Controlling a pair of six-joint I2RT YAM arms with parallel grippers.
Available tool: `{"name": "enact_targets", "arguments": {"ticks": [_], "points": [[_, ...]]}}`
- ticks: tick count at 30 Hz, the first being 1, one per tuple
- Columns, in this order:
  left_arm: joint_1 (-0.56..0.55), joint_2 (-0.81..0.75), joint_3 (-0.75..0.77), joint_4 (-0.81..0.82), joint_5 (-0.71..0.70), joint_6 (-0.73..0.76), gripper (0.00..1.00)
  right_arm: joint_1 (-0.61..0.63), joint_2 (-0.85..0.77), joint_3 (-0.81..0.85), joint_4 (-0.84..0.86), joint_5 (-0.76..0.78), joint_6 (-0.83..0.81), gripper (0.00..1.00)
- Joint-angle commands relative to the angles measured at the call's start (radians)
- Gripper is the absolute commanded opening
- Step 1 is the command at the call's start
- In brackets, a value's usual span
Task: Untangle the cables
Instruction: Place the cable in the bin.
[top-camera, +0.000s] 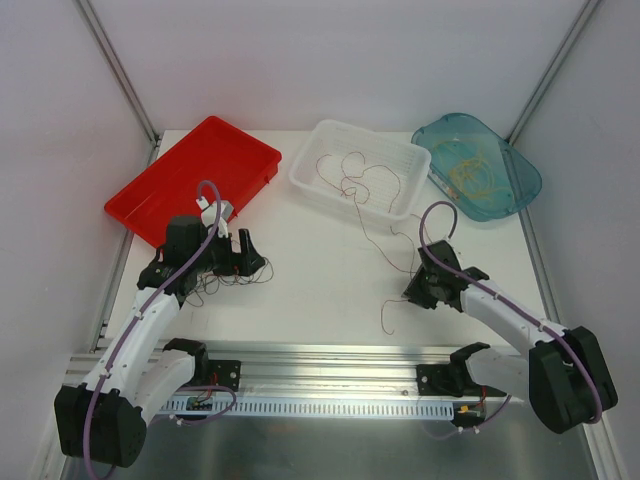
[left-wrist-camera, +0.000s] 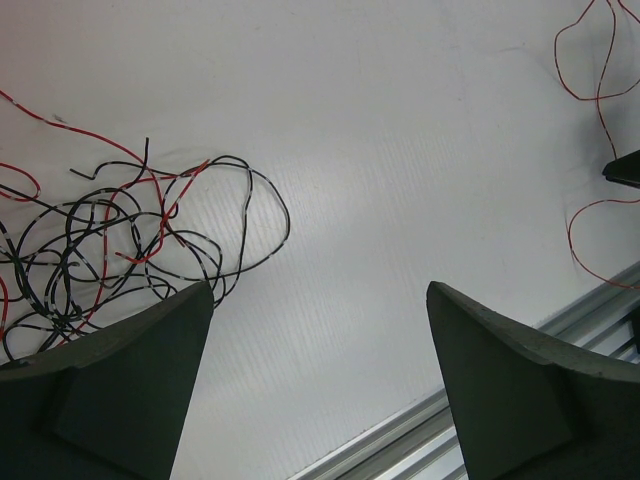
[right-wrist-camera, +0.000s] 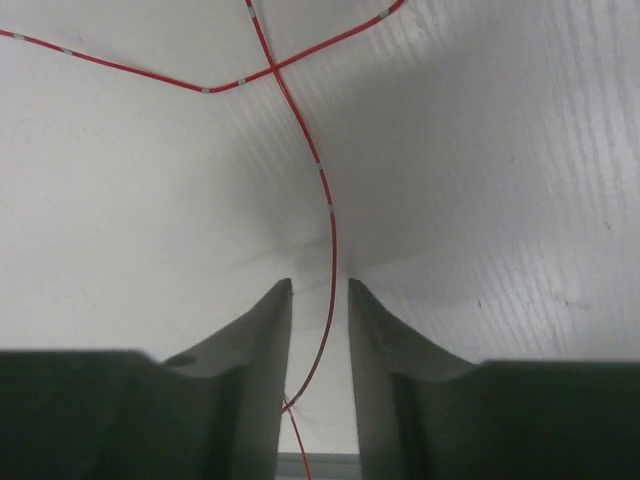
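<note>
Top external shows red tray (top-camera: 190, 175), white basket (top-camera: 303, 158) and teal tray (top-camera: 520, 180) behind cables (top-camera: 245, 276).

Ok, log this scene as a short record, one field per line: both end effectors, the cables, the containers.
left end effector: open wide, nothing between the fingers, just beside the black-and-red tangle on the table
right end effector: jaws narrow with a gap, red cable running between them, not visibly pinched
red cable route: from the white basket across the table to the right end effector
teal tray: back right, holds yellow cables
red tray: back left
</note>
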Motion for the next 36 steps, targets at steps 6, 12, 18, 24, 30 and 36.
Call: {"name": "enact_targets", "arguments": {"ticks": [6,12,18,24,30,36], "points": [[0.011,-0.029,0.006,0.010,-0.009,0.015,0.95,0.015,-0.149,0.164,-0.182,0.133,-0.097,0.01],[0.011,-0.038,0.005,0.010,-0.021,0.015,0.99,0.016,-0.177,0.510,-0.353,0.207,-0.298,0.01],[0.011,-0.042,0.005,0.010,-0.029,0.016,0.99,0.013,-0.037,0.953,-0.425,0.158,-0.561,0.01],[0.011,-0.045,0.005,0.008,-0.043,0.016,0.99,0.015,0.119,1.297,-0.330,0.007,-0.702,0.01],[0.011,-0.041,0.002,0.010,-0.046,0.016,0.99,0.016,0.265,1.525,-0.131,-0.041,-0.789,0.01],[0.011,-0.030,0.005,0.010,-0.043,0.018,0.99,0.013,0.377,1.706,0.030,-0.032,-0.846,0.01]]}}
